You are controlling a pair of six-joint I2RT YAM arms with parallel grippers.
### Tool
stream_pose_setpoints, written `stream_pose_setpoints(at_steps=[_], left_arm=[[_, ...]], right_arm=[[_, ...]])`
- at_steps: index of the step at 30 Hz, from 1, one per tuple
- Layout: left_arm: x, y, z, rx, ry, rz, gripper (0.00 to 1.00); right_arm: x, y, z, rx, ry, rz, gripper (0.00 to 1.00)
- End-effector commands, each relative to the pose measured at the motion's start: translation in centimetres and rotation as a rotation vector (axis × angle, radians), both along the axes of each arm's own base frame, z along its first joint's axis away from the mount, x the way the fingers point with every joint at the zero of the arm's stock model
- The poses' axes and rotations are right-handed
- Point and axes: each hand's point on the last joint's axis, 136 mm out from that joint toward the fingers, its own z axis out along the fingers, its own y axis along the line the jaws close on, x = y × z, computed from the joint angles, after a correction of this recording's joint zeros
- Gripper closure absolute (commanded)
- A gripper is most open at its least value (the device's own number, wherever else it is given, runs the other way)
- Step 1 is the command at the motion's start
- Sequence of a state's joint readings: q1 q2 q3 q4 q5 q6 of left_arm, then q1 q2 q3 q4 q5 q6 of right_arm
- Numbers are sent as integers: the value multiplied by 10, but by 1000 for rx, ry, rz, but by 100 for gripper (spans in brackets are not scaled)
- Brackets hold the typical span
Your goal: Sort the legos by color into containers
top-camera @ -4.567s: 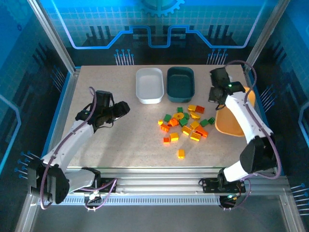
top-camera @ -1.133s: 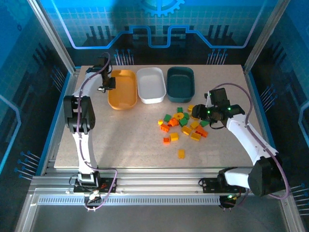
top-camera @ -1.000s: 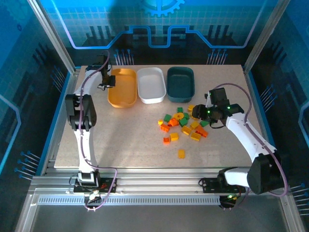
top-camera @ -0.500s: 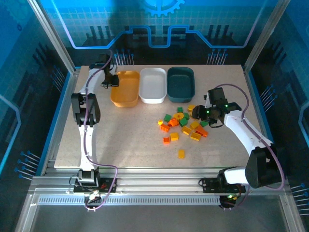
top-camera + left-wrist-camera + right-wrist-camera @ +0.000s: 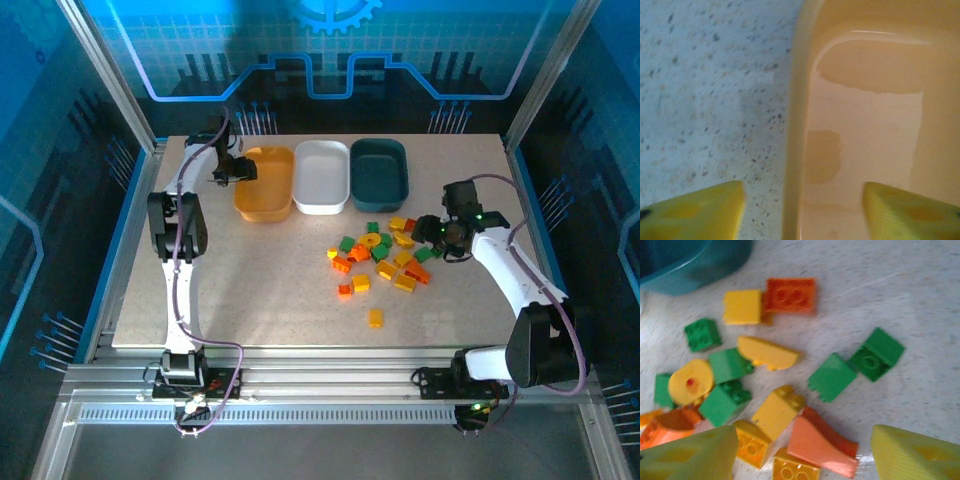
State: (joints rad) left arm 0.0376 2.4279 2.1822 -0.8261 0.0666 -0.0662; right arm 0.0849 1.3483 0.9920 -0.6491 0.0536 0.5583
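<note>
Left gripper (image 5: 232, 170) sits at the far left of the speckled stone-look tabletop (image 5: 250, 290), yellow fingers (image 5: 690, 210) spread well apart and clamped on nothing. In the left wrist view they straddle the left rim of the glossy orange-yellow rounded-rectangular plastic tray (image 5: 875, 125), one over the table and one over the tray's bare floor.

That tray (image 5: 265, 185), the smooth white plastic tray (image 5: 322, 175) and the dark teal-green plastic tray (image 5: 379, 173) stand side by side along the far edge, long axes running away from the arm bases.

Right gripper (image 5: 432, 232) hangs at the right edge of the heap of tiny studded plastic legos (image 5: 385, 258) just in front of the teal tray, jaws wide, nothing held. Beneath its fingers (image 5: 912, 455) lie a two-stud orange-red brick (image 5: 790, 295), a curved yellow slope piece (image 5: 767, 352), a round yellow piece (image 5: 690, 381) and blocky green bricks (image 5: 875, 354). One yellow brick (image 5: 375, 318) lies apart, nearer the bases.
</note>
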Motion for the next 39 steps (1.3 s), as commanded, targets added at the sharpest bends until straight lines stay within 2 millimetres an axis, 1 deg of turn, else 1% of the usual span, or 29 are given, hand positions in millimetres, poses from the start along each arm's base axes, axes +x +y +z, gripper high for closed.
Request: stream_pose_setpoints(at_steps=[1, 3, 4, 5, 6, 7, 8, 10, 12, 13, 14, 15, 17, 18, 20, 23, 27, 29, 32, 34, 35, 37, 39], left_arm=[[-8, 18, 75, 16, -106, 138, 18], [-20, 11, 116, -56, -190, 201, 5], [-27, 6, 131, -98, -229, 229, 1], [-38, 3, 147, -137, -272, 281, 1], [-49, -5, 158, -196, -311, 308, 1], [-60, -15, 163, -253, -335, 313, 1], [-74, -24, 169, -312, -353, 345, 1], [-102, -49, 159, -408, -361, 348, 1], [-135, -81, 140, -462, -344, 321, 1], [-151, -94, 129, -473, -316, 309, 1], [-169, -112, 119, -492, -283, 278, 1], [-185, -125, 114, -514, -260, 251, 1], [-213, -144, 106, -539, -222, 215, 1], [-225, -151, 104, -556, -208, 201, 1], [-241, -156, 105, -573, -198, 173, 1], [-255, -148, 109, -539, -204, 163, 1], [-266, -141, 124, -501, -233, 133, 1], [-270, -138, 128, -486, -246, 129, 1], [-272, -135, 130, -476, -260, 122, 1], [-272, -137, 127, -482, -254, 113, 1], [-271, -139, 122, -488, -244, 110, 1], [-269, -146, 111, -512, -217, 100, 1], [-268, -153, 92, -533, -167, 95, 1]], right_arm=[[2, -28, -14, -18, 45, -140, 26], [8, -34, -20, -12, 69, -168, 26], [12, -38, -23, -22, 78, -179, 26], [15, -41, -28, -31, 92, -193, 26], [19, -45, -34, -29, 107, -209, 26], [22, -46, -41, -25, 125, -219, 27], [25, -48, -48, -20, 150, -231, 28], [29, -46, -60, -8, 185, -235, 29], [31, -44, -70, 3, 206, -261, 27], [31, -43, -75, 12, 215, -275, 26], [27, -45, -80, 13, 238, -302, 27], [25, -46, -84, 12, 247, -320, 26], [24, -43, -92, 38, 249, -341, 27], [24, -39, -97, 59, 255, -345, 28], [26, -35, -103, 61, 267, -351, 32], [32, -32, -108, 45, 279, -345, 44], [35, -38, -105, -8, 261, -356, 66], [37, -39, -98, -28, 240, -348, 73], [42, -35, -80, -61, 187, -310, 78], [50, -25, -60, -78, 130, -261, 78], [59, -16, -47, -74, 83, -221, 78], [77, 9, -23, -65, -8, -116, 76], [99, 36, -3, -79, -71, -12, 76]])
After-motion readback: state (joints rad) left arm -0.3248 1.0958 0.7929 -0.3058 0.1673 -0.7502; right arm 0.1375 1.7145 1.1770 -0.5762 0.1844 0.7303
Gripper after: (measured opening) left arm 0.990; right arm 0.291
